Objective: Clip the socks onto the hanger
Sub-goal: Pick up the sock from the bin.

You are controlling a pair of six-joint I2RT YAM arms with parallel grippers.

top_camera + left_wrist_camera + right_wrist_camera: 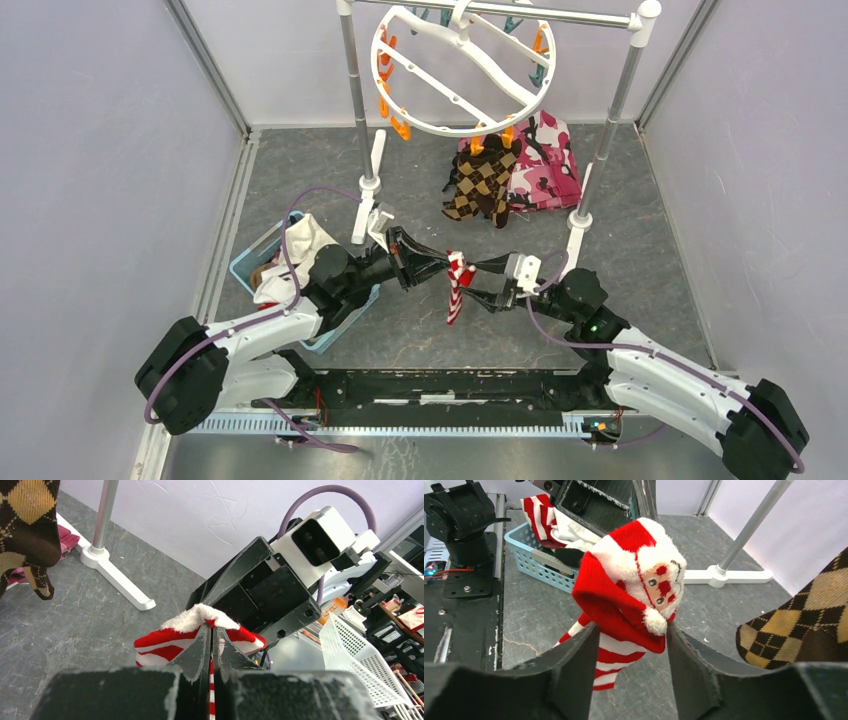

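Big white ring hanger (460,70) hangs tilted on the rail (520,12) at the back. Brown check socks (482,185) hang from its low rim. Blue basket (248,260) sits on the L side w/ more stuff in it. Red-and-white sock (456,290) is up in the air between both arms, over the middle of the table (400,170). Its long way runs up-down: fluffy end on top, stripy part below. L gripper (211,635) is pinched tight on the top. R gripper (631,630) has fingers apart, one each side of the sock. Only the R wrist view shows a Santa face on it; top view shows just stripes.
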